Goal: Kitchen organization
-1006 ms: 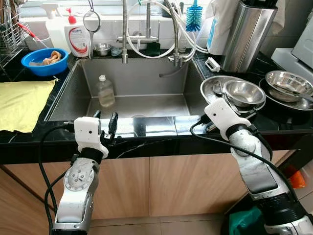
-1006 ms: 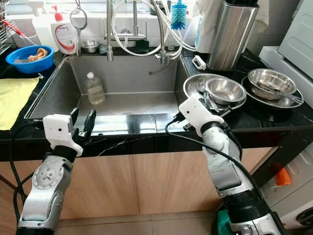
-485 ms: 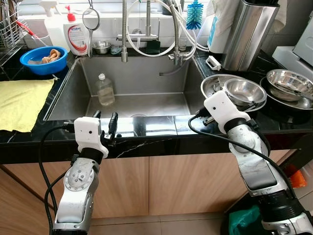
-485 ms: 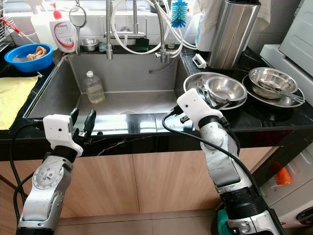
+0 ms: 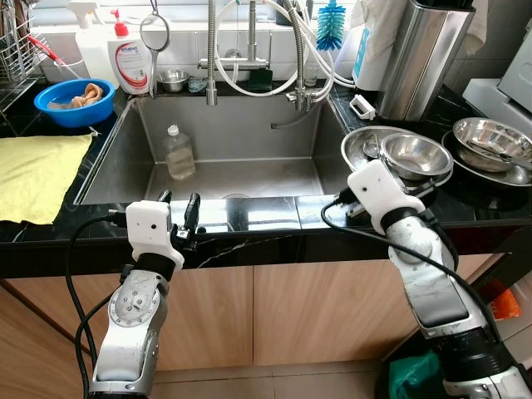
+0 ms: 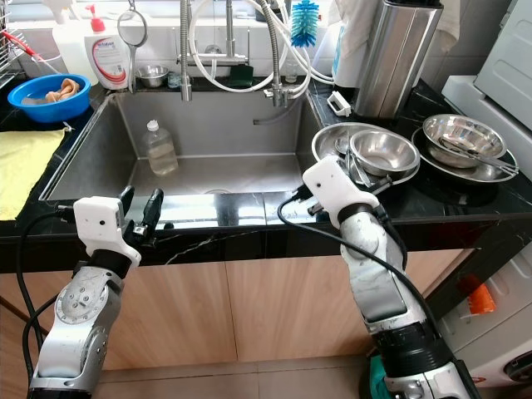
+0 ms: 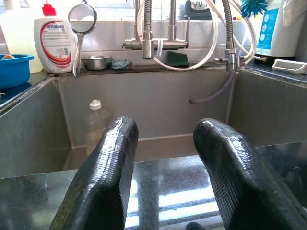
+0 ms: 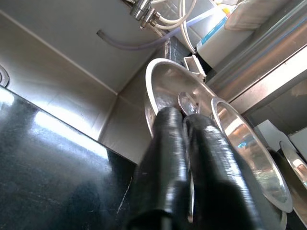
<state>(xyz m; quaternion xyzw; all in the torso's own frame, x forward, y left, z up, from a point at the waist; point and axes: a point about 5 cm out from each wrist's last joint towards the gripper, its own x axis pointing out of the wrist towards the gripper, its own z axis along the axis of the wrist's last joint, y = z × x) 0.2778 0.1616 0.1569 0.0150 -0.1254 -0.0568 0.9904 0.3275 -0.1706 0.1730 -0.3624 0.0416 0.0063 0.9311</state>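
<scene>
Where counter meets sink (image 5: 237, 166), two bowls (image 5: 414, 157) (steel), one bottle (image 5: 178, 154)

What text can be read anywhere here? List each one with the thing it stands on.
"antabax": on the red and white label of the white pump bottle behind the sink; the smaller print beneath it is too blurred to read.
Blue-labelled white container right of the faucet: it carries print, but too small to read.
Clear plastic bottle standing in the sink: no label that I can make out.
</scene>
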